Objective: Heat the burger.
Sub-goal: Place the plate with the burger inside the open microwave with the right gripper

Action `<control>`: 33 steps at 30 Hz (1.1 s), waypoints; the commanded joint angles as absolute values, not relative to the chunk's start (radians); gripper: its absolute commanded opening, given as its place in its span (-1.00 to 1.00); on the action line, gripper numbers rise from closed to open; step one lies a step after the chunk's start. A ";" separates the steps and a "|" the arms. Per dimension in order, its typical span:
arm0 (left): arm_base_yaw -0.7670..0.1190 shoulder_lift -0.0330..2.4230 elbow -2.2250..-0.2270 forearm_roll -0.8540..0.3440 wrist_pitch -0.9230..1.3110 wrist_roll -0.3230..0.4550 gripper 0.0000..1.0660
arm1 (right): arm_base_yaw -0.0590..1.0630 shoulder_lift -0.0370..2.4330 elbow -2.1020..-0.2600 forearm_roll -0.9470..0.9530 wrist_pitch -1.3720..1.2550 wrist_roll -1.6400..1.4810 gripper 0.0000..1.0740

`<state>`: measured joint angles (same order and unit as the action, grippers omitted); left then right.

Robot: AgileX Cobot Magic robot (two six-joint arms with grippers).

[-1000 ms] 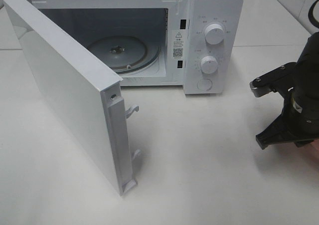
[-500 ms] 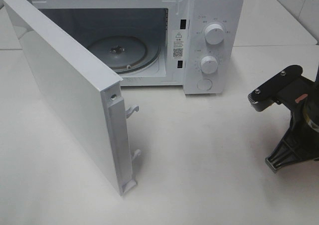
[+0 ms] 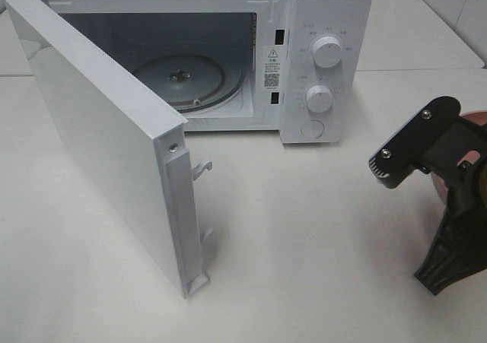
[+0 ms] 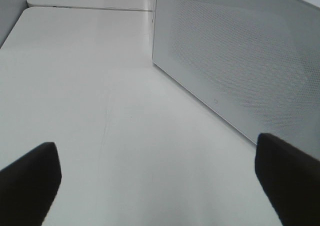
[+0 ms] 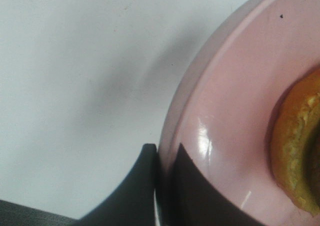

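Right gripper (image 5: 162,156): clenched on the rim of the pink plate (image 5: 225,110), one finger on each side of the lip. Burger (image 5: 297,141) sits on that plate, only part of its bun edge showing. Plate is held up off the worktop, at the right of the view.

Left gripper (image 4: 160,186): released, fingers wide apart, nothing between them, low over bare worktop beside the microwave (image 3: 327,23).

Microwave stands at the far edge, door (image 3: 99,138) swung open, turntable (image 3: 183,77) bare.

Brings the right gripper (image 5: 164,152) closer to the near edge of the bench (image 3: 304,236) than a second ago. Tips it over more. Shows a bit of pink plate (image 3: 472,118) behind it now, hidden before.
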<state>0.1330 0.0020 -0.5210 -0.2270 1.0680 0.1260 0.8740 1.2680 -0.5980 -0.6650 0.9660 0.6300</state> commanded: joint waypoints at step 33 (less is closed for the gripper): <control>0.127 0.002 -0.520 -0.231 1.072 0.124 0.87 | 1.214 1.243 -0.570 -0.720 1.001 0.352 -1.00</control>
<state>0.1330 0.0020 -0.5210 -0.2270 1.0680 0.1260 1.2090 1.2520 -0.5750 -0.6510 0.9930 0.4130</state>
